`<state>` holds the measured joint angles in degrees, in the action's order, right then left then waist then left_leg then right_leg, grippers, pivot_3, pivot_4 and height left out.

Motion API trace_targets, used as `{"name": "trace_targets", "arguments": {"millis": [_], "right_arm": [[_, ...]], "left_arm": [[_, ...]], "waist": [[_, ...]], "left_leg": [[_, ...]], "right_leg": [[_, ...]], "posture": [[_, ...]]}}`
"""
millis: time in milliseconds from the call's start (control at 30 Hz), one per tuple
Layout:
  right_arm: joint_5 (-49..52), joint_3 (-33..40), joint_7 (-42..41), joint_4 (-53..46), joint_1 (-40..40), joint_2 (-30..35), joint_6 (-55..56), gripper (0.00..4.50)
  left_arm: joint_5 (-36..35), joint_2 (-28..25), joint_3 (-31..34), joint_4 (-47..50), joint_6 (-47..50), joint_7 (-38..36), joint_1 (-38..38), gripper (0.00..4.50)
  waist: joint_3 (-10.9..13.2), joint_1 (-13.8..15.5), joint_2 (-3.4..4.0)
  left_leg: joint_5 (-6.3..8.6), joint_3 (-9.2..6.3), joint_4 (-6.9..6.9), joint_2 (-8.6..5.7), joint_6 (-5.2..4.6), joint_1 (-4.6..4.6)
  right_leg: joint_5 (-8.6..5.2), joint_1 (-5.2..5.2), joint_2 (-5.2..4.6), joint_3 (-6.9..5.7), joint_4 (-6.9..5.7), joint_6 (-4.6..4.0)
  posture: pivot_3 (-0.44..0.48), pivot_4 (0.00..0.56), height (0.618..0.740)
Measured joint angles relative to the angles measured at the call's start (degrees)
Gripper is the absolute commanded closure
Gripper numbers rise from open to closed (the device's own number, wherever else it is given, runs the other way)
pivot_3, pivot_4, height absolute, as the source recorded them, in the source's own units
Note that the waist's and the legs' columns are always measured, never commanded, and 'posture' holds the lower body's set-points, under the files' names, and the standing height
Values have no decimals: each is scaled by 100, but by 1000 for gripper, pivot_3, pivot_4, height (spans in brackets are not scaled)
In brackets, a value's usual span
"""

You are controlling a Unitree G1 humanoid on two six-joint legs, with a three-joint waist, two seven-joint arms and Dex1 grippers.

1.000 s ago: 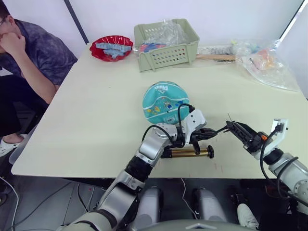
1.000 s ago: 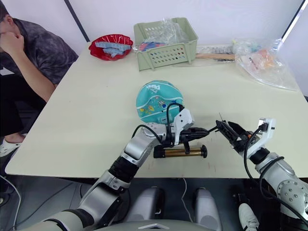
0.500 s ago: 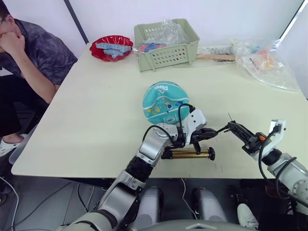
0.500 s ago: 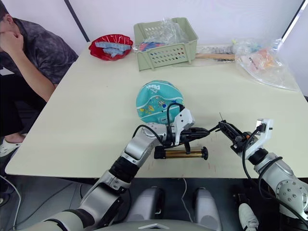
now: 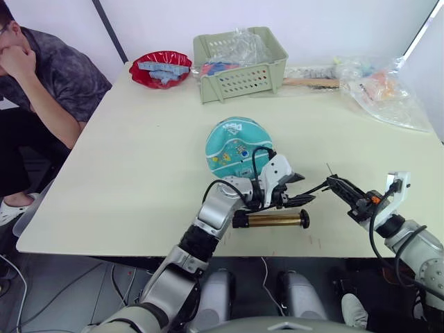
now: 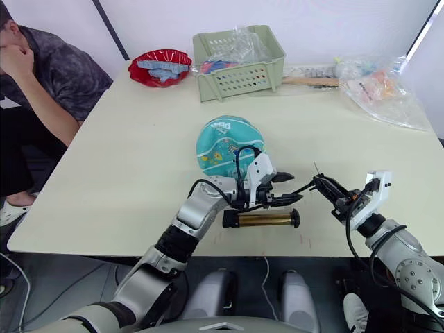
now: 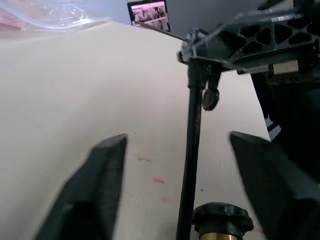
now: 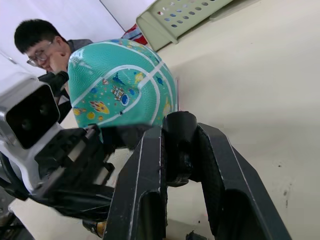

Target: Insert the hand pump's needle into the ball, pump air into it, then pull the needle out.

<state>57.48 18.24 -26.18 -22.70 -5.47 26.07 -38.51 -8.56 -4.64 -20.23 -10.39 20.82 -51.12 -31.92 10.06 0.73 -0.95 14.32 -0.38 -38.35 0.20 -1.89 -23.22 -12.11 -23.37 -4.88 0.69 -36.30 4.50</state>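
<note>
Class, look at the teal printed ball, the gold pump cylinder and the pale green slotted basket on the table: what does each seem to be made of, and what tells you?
Teal printed ball: probably rubber, matte, with printed cartoons and white seam lines.
Gold pump cylinder: likely metal, brass-coloured with bright glints, and black caps that look plastic.
Pale green slotted basket: apparently moulded plastic, one even colour, regular slots.

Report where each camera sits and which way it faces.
Head eyes: on the head, looking forward and down over the table; both arms, the ball and the hand pump show.
Left wrist: looks along the open left gripper toward the right gripper.
Right wrist: looks along the right gripper, shut on the needle, toward the ball.
Shared: head and right wrist views both show the ball.
</note>
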Motion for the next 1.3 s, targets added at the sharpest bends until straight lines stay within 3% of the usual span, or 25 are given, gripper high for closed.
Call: {"name": "trace_targets", "arguments": {"millis": [200,333,533,700,933,1300], "right_arm": [[-486,7,-444,-91,-67,238,392,4127],[-1444,-108,-1221,-125,-215,825,1218,4127],[-2185,-289,-1961,-83,-295,989,2053,4127],[-2790,-432,-2608,166,-136,1124,3042,4127],[-2910,-492,-2850,393,32,1040,3549,4127],[-2904,-688,-3083,561,217,809,3907,4127]], "left_arm": [[-264,-271,197,567,104,-116,-16,25],[-481,-542,398,1053,269,-131,-15,25],[-726,-954,737,1502,418,-106,-20,25],[-849,-1592,1298,1863,720,96,-59,25],[-1130,-2317,2053,2038,1107,248,-169,25],[-1082,-3084,2410,1306,838,134,-167,25]], "waist": [[0,-1,0],[0,1,0],[0,-5,0],[2,-7,-2],[2,-8,-3],[2,-2,-3]], "left_leg": [[0,0,0,0,0,-6],[0,6,-3,-1,0,-13],[0,5,-4,2,1,-14],[-1,5,-4,2,1,-18],[-1,0,-4,2,2,-18],[-2,14,-5,1,3,-19]], "right_leg": [[0,-6,0,0,0,0],[0,-12,1,-3,0,1],[0,-12,4,-9,-1,0],[0,-14,4,-12,-1,0],[0,-17,4,-13,-2,0],[1,-16,3,-15,-3,0]], "posture": [[0,150,740],[0,150,740],[0,150,740],[0,150,740],[0,150,740],[0,150,740]]}}
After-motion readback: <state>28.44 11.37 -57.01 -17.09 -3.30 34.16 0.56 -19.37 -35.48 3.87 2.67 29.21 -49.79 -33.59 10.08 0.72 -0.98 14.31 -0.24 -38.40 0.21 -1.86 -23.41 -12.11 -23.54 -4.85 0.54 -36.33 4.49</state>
